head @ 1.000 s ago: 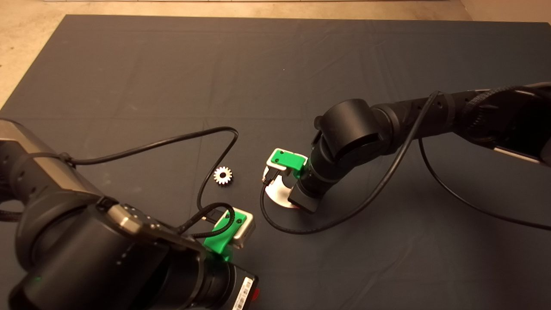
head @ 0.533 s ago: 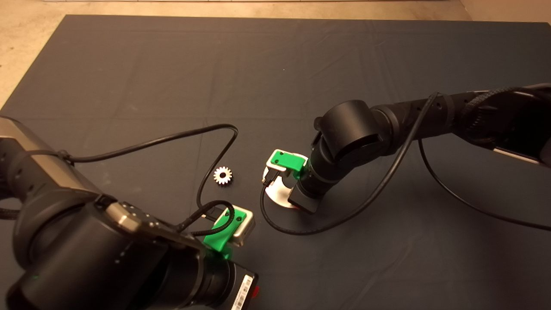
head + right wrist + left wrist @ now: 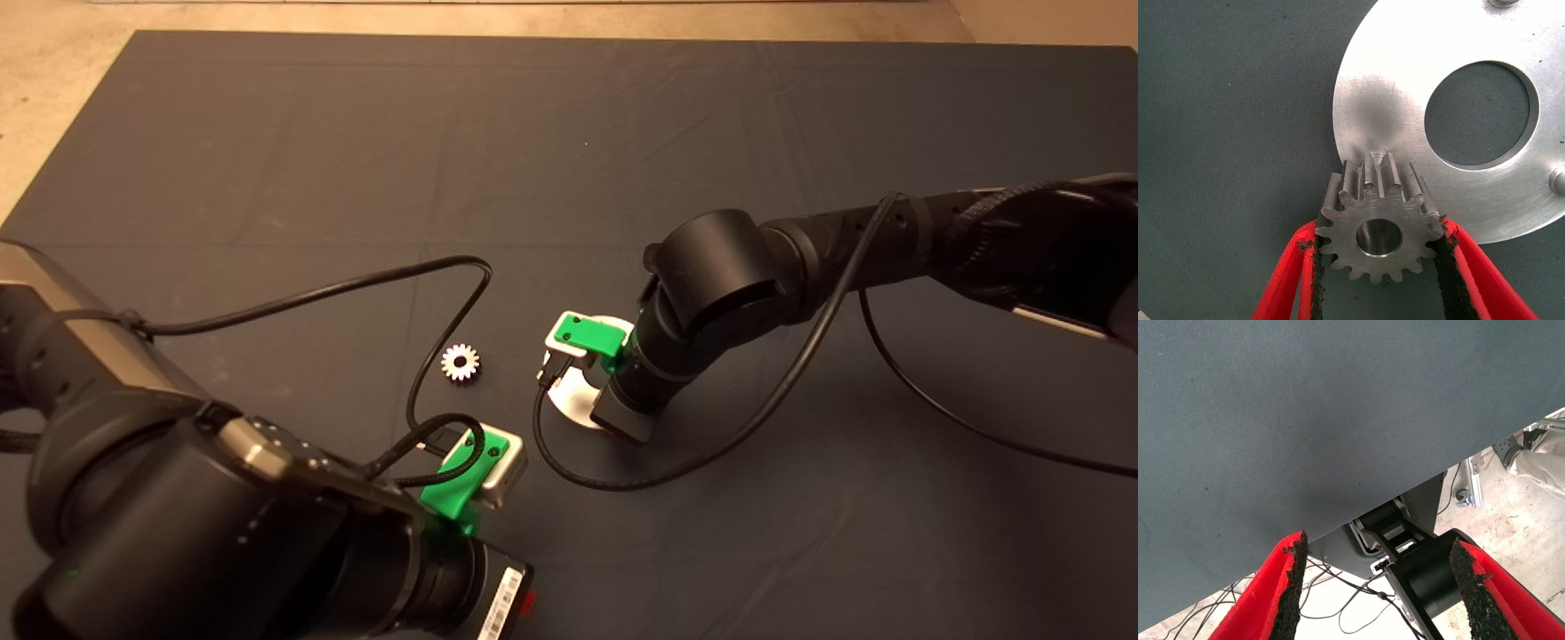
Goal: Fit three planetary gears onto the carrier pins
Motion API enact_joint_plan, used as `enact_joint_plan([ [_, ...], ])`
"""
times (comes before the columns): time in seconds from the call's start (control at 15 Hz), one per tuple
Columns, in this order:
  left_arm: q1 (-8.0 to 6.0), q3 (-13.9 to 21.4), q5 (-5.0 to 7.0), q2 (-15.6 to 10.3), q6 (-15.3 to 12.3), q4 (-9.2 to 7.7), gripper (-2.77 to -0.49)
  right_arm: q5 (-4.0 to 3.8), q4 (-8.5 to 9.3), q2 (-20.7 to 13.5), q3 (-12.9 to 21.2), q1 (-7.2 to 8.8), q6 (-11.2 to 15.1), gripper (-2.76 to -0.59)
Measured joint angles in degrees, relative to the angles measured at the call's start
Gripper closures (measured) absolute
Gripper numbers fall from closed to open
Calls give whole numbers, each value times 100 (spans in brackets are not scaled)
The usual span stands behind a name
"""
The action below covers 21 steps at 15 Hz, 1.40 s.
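Over the disc (image 3: 573, 404) near mid-mat, the right gripper (image 3: 1377, 267) has shifted slightly leftward and down-frame against the head view of a second ago, while the loose gear (image 3: 460, 363) on the mat (image 3: 569, 133) has stayed put. Judged from this, alignment over a pin is under way, not insertion. Right fingers (image 3: 1288, 277) clamp the held gear (image 3: 1377, 230) by its toothed flanks. Its bore axis runs straight along the wrist camera's line of sight, roughly square to the disc face, its flat face towards the lens. It overlaps the disc's rim; two carrier pins (image 3: 1559, 181) show at the picture's edge, both bare. Left gripper (image 3: 1375, 587) waits at the mat's near edge, fingers spread and holding nothing.
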Motion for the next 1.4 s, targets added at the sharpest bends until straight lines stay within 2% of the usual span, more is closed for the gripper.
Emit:
enact_joint_plan([
  [1.4, 0, 0, 0, 0, 0, 0, -147, 5, -29, 15, -2, -2, 0, -93],
])
